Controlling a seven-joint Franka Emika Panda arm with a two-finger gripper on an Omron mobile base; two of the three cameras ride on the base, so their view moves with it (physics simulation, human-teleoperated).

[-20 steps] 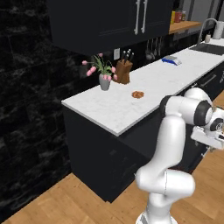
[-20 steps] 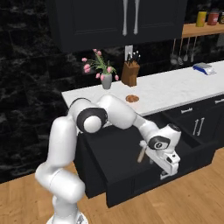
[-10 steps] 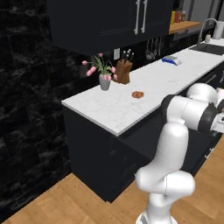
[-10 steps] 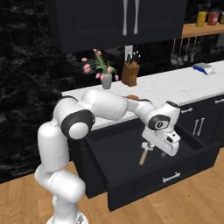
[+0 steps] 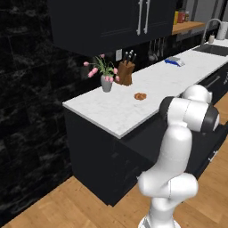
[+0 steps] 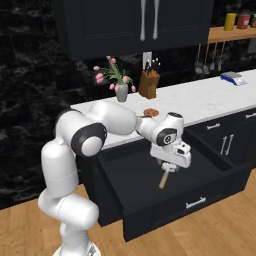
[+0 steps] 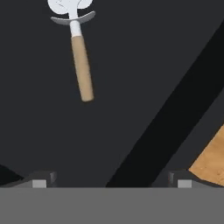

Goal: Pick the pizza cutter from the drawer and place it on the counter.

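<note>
The pizza cutter [image 6: 163,180], pale head and brown wooden handle, lies on the floor of the open dark drawer [image 6: 165,216]. My gripper [image 6: 169,169] hangs just above its head end, inside the drawer's span. In the hand view the cutter [image 7: 81,65] sits at the top, head away from me and handle pointing back. My gripper [image 7: 109,181] is open there, with the fingertips [image 7: 39,181] wide apart and nothing between them. The white marbled counter [image 6: 200,100] runs behind the drawer, and it also shows in the left base view as the counter [image 5: 156,84].
On the counter stand a vase of pink flowers [image 6: 121,92], a wooden knife block [image 6: 149,84], a round brown disc [image 6: 150,113] and a blue-white item [image 6: 231,76]. The drawer's rim [image 7: 175,122] crosses the hand view diagonally. Wood floor [image 7: 212,157] lies beyond it.
My gripper has swung left and slightly up, from the right of the cutter to just above it. The cutter has stayed where it lay in the drawer.
</note>
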